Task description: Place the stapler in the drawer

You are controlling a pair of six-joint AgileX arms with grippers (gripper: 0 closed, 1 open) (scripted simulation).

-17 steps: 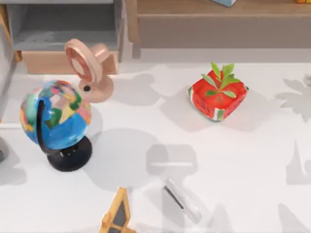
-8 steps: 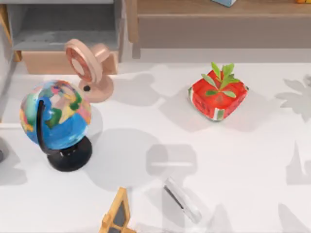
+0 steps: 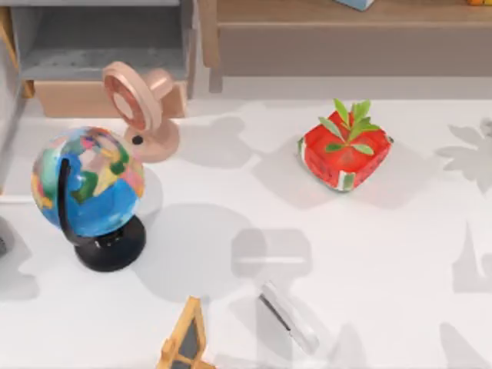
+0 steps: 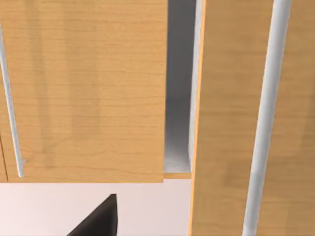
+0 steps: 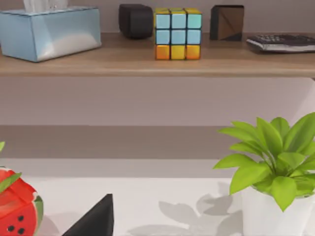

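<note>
The stapler [image 3: 287, 316] lies flat on the white table [image 3: 400, 254] near the front edge, slightly right of centre, set diagonally, with its dark strip on the left-facing side. No writing is legible on it. Just to its left, at the front edge, sits a yellow-framed wedge [image 3: 186, 343], apart from the stapler.

The drawer [image 3: 100, 46] is at the back left, pulled open, grey interior exposed, tan front panel toward the table. A pink desk fan [image 3: 142, 108] stands directly in front of the panel's right end. A globe [image 3: 87, 184] on a black base stands in front of the fan, between the drawer and the wedge. A red watermelon-patterned box [image 3: 344, 150] with green leaves sits right of centre, well apart from the stapler.

The left wrist view shows tan wooden panels [image 4: 88, 88] with silver bar handles [image 4: 266, 118] and a grey gap between them. The right wrist view shows the brown shelf [image 5: 147, 59] carrying a blue tissue box [image 5: 49, 32], a colour cube [image 5: 178, 33], two dark blocks, and a calculator [image 5: 283, 43]; a potted plant [image 5: 273, 167] stands on the table below.

A dark finger tip appears at the lower edge of each wrist view; neither view shows enough to tell the state of either gripper.
</note>
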